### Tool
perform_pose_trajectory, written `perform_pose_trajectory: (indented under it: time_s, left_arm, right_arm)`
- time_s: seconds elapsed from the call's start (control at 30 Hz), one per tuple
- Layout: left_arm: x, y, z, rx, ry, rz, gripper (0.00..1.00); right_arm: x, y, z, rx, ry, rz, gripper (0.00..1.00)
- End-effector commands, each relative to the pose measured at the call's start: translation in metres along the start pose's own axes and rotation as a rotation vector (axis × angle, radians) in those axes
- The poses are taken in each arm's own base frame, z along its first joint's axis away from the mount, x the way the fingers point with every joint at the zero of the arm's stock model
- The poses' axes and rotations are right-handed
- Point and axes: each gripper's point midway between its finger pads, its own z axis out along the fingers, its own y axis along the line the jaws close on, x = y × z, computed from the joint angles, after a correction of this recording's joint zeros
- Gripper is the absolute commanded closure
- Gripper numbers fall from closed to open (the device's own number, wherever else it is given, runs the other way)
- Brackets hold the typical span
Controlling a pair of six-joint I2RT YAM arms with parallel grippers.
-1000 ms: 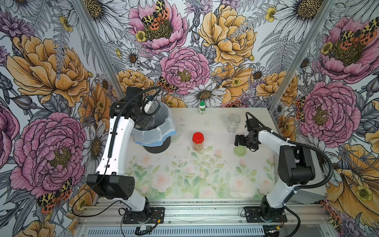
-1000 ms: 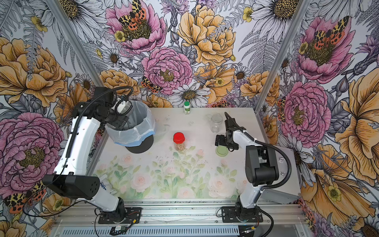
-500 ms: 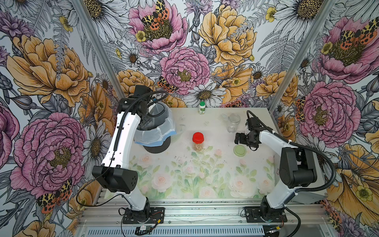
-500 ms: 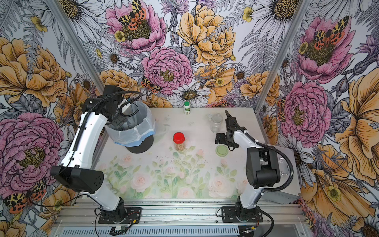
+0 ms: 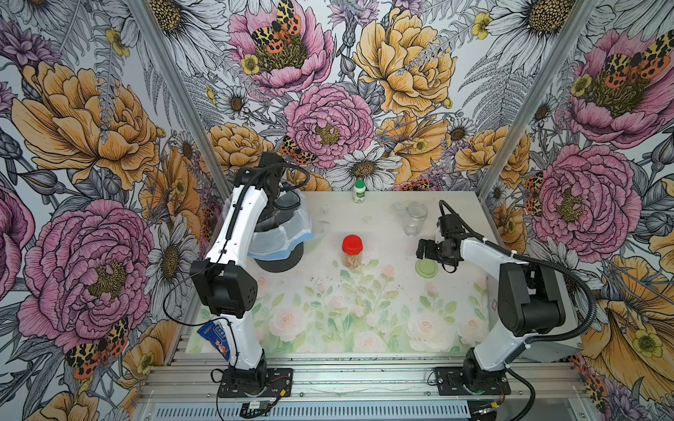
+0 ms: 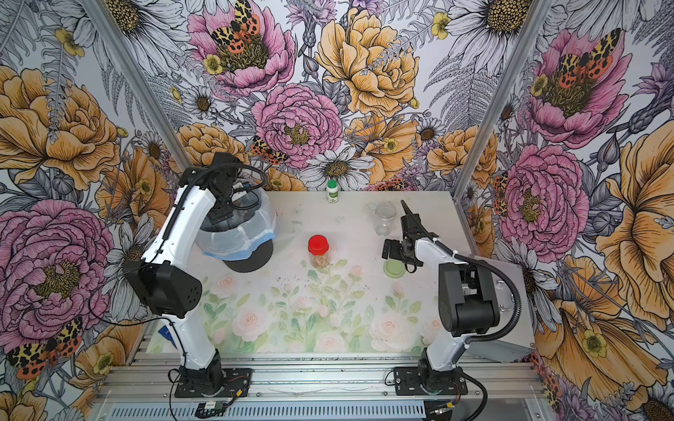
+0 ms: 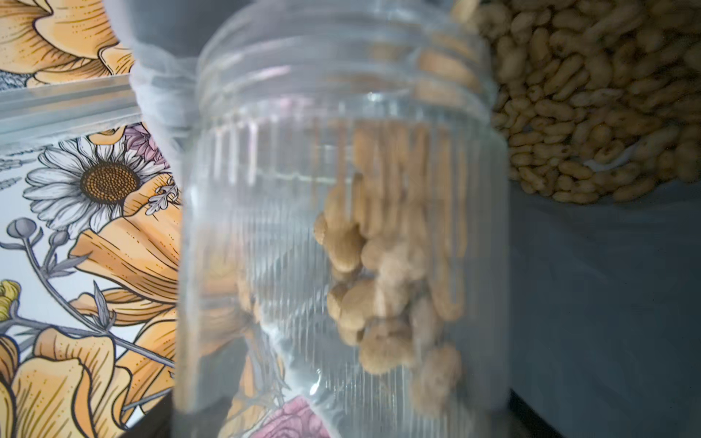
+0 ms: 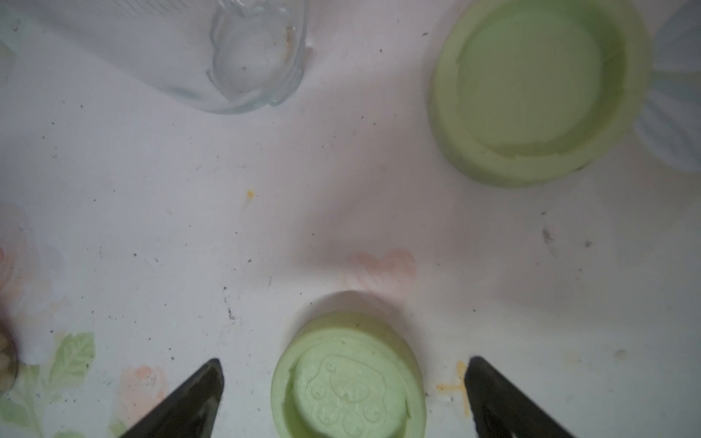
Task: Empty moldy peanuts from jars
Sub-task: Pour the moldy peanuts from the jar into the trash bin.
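Ribbed clear jar (image 7: pixel 265 212) holds rounded tan peanuts (image 7: pixel 379 273).

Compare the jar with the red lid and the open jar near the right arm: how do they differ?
The red-lid jar is closed; the open jar has no lid. The red-lid jar holds peanuts; the open jar looks empty. Both are clear and stand upright on the table.

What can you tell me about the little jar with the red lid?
The red-lidded jar is small, narrow and see-through, like glass or clear plastic. Its round red lid is on and looks like smooth plastic. Tan peanuts show inside. It stands upright near the middle of the flowery table, on its own, and nothing but the table touches it.
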Motion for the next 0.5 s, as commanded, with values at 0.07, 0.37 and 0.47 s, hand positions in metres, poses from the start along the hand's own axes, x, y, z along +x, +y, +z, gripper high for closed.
perform_pose_trajectory:
  time_s: [0.07, 0.37, 0.47]
  left_arm:
    - [0.004, 0.027, -0.014, -0.110, 0.021, 0.011, 0.83]
    - [-0.009, 0.013, -0.027, -0.103, -0.027, 0.075, 0.84]
    - [0.015, 0.019, -0.022, -0.114, 0.027, 0.028, 0.84]
  right_arm:
    - [-0.018, 0.002, -0.005, -0.004, -0.082, 0.019, 0.01]
    - [-0.024, 0.012, -0.003, -0.055, -0.099, 0.018, 0.01]
    - [-0.022, 0.010, -0.005, -0.046, -0.113, 0.023, 0.01]
